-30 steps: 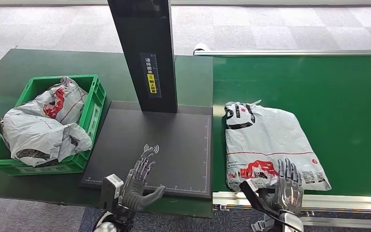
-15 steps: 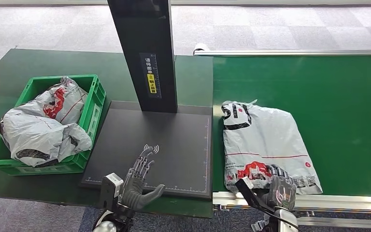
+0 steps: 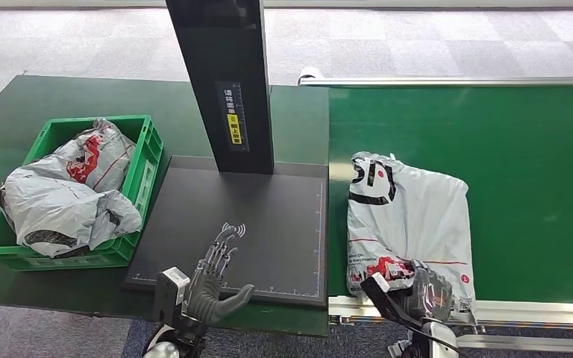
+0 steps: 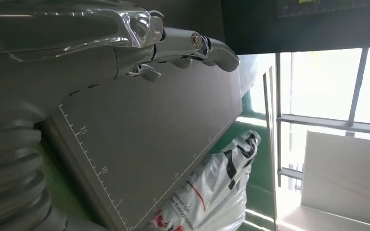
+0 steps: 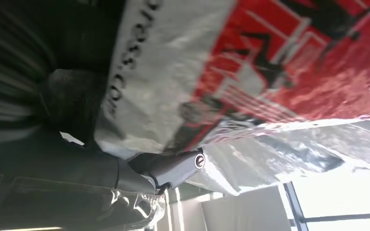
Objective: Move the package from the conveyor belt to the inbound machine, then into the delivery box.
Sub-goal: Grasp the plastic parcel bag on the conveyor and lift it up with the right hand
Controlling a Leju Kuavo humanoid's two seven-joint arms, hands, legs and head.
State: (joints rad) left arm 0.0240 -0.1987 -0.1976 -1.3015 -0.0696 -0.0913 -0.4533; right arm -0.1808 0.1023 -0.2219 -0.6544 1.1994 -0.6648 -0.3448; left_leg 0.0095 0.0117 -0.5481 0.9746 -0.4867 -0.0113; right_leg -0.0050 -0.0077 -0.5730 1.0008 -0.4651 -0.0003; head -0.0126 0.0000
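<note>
A grey-white plastic package (image 3: pixel 406 220) with black and red print is laid flat on the green conveyor belt (image 3: pixel 522 149). Its crumpled near edge is gripped by the right hand (image 3: pixel 427 292), beyond which the rest extends.

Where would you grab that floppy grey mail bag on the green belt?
By its near edge, coming from the robot's side. The package lies flat and limp on the conveyor belt, with that edge overhanging the rail, so fingers can wrap it. The right hand already grips there; the left hand hovers open over the scanner plate.
</note>
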